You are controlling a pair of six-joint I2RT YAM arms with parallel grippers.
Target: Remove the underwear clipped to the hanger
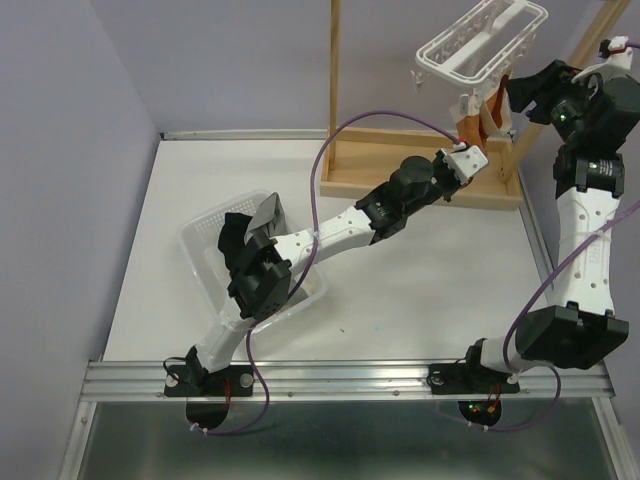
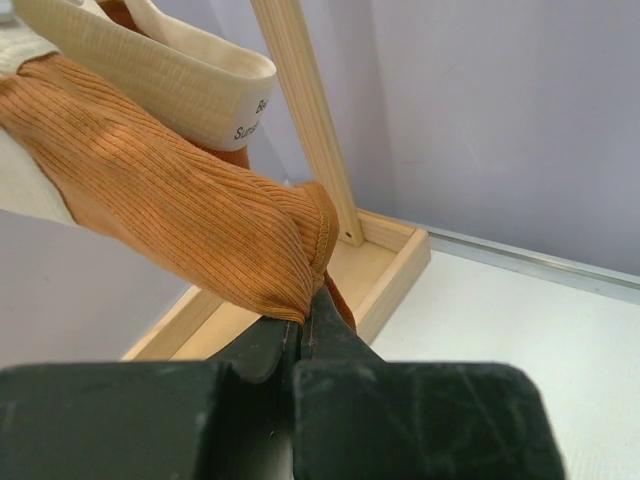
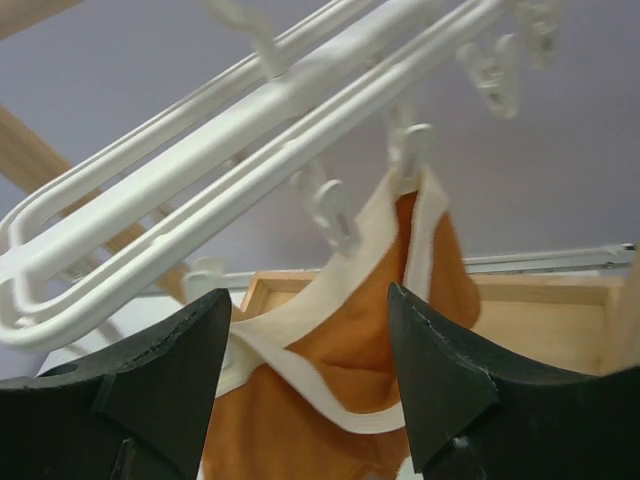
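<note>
The white plastic hanger [image 1: 480, 40] hangs at the top right from the wooden stand. A rust-orange underwear [image 1: 487, 118] with a cream waistband hangs from its clips. It also shows in the right wrist view [image 3: 370, 330], clipped by a white peg [image 3: 405, 150]. My left gripper [image 1: 470, 158] is shut on the lower edge of the orange underwear [image 2: 200, 210], its fingertips [image 2: 305, 318] pinching the cloth. My right gripper [image 1: 520, 95] is open just beside the hanger, its fingers [image 3: 440, 370] pointing at the underwear without touching it.
The wooden stand's base tray [image 1: 420, 170] lies on the table under the hanger, with upright posts [image 1: 334, 70]. A clear plastic bin [image 1: 205, 240] at the left holds dark cloth [image 1: 240, 235]. A lavender wall lies behind.
</note>
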